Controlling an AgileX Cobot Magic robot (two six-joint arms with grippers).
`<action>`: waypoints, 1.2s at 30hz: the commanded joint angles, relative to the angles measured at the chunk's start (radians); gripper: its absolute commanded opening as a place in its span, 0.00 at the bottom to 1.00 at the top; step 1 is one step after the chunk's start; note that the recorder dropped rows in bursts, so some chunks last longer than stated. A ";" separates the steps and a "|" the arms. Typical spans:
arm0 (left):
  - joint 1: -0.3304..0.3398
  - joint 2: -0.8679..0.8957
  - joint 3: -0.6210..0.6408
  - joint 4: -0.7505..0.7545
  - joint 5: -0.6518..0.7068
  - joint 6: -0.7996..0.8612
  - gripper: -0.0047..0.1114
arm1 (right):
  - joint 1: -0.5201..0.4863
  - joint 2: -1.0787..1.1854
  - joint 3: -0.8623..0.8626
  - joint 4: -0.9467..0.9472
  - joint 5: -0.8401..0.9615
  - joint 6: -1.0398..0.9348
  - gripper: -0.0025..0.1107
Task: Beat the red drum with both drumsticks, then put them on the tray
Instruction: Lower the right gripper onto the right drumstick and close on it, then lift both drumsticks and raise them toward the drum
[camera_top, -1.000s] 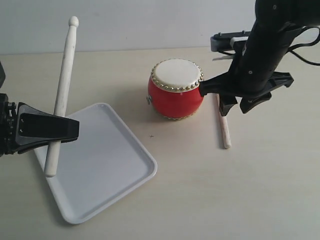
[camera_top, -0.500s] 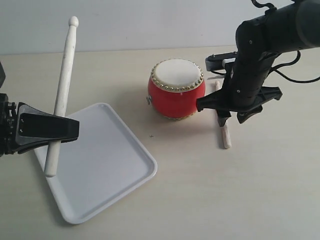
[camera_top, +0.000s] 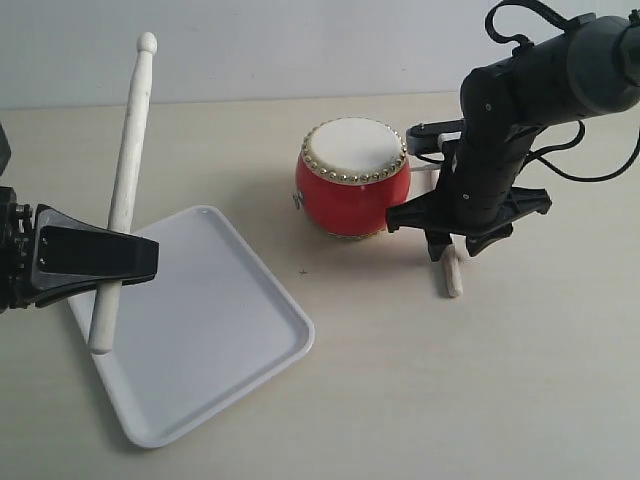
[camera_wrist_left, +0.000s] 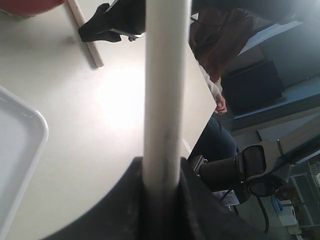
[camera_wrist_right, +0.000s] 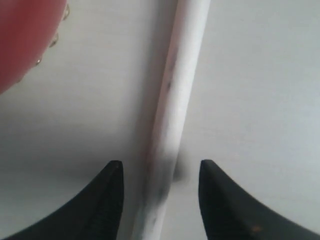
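From outside, the left gripper (camera_top: 125, 262) squeezes one drumstick (camera_top: 127, 170) standing up over the tray (camera_top: 250, 300), with the red drum (camera_top: 352, 190) nearby. The left wrist shows that tight hold. The right wrist shows the right gripper (camera_wrist_right: 160, 162) open around the other drumstick (camera_wrist_right: 175, 100), which lies beside the drum. I think it is the pick-up step; next it must close.

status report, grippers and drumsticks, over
Left gripper shut on pale wooden drumstick, near upright, by shallow white plastic tray. Right gripper open, straddling second wooden drumstick lying beside glossy red barrel drum, not yet gripped. Nothing seen blocking.

Red drum (camera_top: 352, 185) close beside lying drumstick (camera_top: 452, 274); table (camera_top: 545, 330) open on stick's other side.
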 joint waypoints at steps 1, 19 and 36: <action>-0.002 -0.005 0.005 -0.019 0.000 -0.004 0.04 | 0.003 0.000 -0.006 0.006 -0.026 0.017 0.43; -0.002 -0.005 0.005 -0.020 0.000 -0.007 0.04 | -0.006 0.026 -0.078 -0.022 0.176 0.060 0.02; -0.191 -0.002 -0.316 0.784 -0.354 -0.704 0.04 | -0.126 -0.487 -0.022 0.187 0.466 -0.465 0.02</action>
